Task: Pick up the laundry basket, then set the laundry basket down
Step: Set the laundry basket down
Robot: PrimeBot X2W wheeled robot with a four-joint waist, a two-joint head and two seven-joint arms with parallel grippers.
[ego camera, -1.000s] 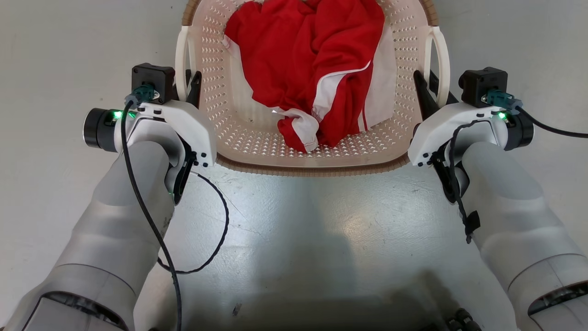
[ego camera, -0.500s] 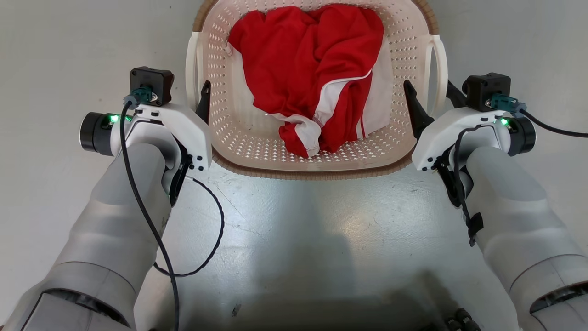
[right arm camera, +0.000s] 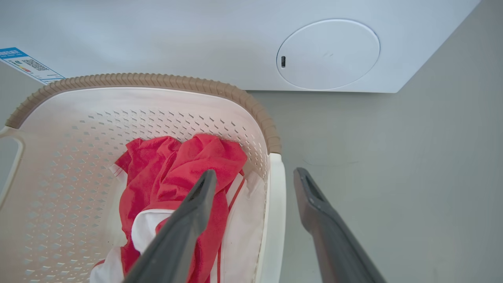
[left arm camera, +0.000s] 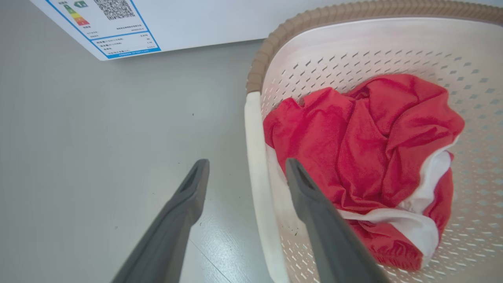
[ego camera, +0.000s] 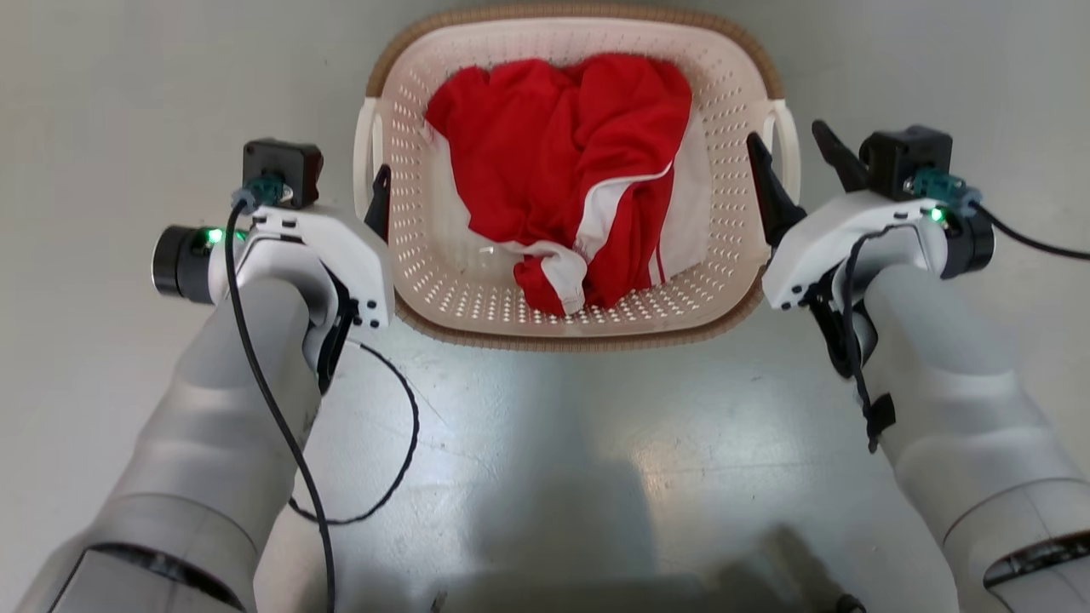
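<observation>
Left jaws and right jaws stand spread wide, gripping nothing. The laundry basket (ego camera: 460, 281) sits on the floor (ego camera: 545, 443) between them, a white handle (left arm camera: 255, 177) straddled by each pair. Withdrawing sideways could hook an inner finger (left arm camera: 322, 220) on a handle and drag or tip it.

Pale grey forearms (ego camera: 213, 409), white wrist shells (ego camera: 336, 247), black camera blocks (ego camera: 281, 163), green lights (ego camera: 215, 235), black cables (ego camera: 274, 413), dark pincer fingers (left arm camera: 314, 220)

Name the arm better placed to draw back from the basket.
Right, narrowly: the right gripper stands open with gaps either side of its handle; the left gripper has its inner finger crowding the laundry basket.
</observation>
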